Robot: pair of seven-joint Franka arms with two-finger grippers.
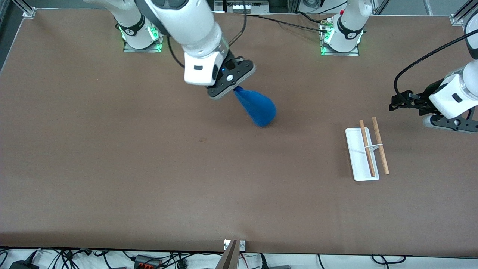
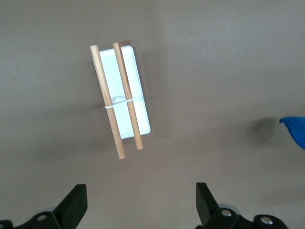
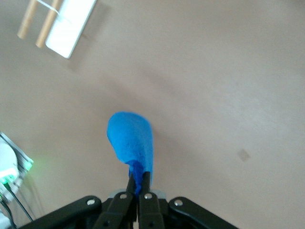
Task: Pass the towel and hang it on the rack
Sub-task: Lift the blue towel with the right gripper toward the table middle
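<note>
We start at the right gripper (image 3: 139, 183), whose two black fingers (image 3: 147, 180) are pinched together on the top corner of the blue towel (image 3: 131, 140). The cloth hangs down from that pinch as a loose teardrop, narrow at the fingers and rounded at its lower end. In the front view the same right gripper (image 1: 236, 89) is up in the air over the middle of the brown table (image 1: 112, 168), and the towel (image 1: 257, 108) dangles below it, clear of the surface as far as we can tell. The arm that carries it comes from the base at the right arm's end of the table.

The left gripper (image 2: 140, 202) has its fingers (image 2: 75, 202) spread wide, with nothing between them; beyond the gap we see the rack on the table. In the front view the left gripper (image 1: 399, 102) hovers in the air at the left arm's end of the table, just off the rack's end that is farther from the front camera.

The rack (image 1: 368, 151) stands on the table toward the left arm's end, well apart from the towel. Its flat white base lies lengthwise, and its two wooden bars run parallel above it, joined by a thin white crosspiece. From the left wrist view the rack (image 2: 119, 102) shows whole, both bars bare, and a blue edge of the towel (image 2: 294, 128) peeks in at the side of that view.
</note>
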